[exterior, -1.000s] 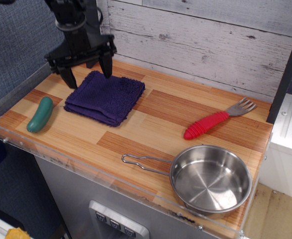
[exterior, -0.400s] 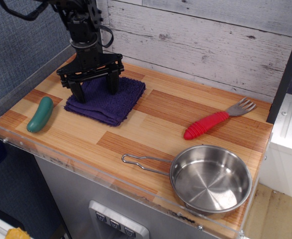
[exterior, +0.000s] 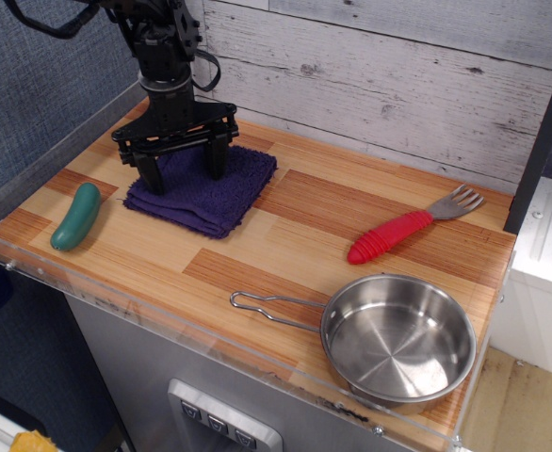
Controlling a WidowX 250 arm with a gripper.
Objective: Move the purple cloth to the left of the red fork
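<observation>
The purple cloth (exterior: pixel 210 193) lies folded on the wooden counter at the back left. My gripper (exterior: pixel 184 176) stands upright over its left half, jaws wide open, with both fingertips down on or in the cloth's surface. The left finger (exterior: pixel 151 174) is near the cloth's left edge and the right finger (exterior: pixel 218 162) is near its middle. The red fork (exterior: pixel 410 226) lies far to the right, with its red handle pointing to the front left and its grey tines to the back right.
A green pickle-shaped toy (exterior: pixel 75 216) lies left of the cloth near the counter's left edge. A steel pan (exterior: pixel 396 339) sits at the front right, its wire handle pointing left. A grey plank wall (exterior: pixel 380 75) runs behind the counter.
My gripper has come down from above the cloth's back left corner and moved slightly right. Its open fingers now rest on the cloth. The cloth has barely shifted.
</observation>
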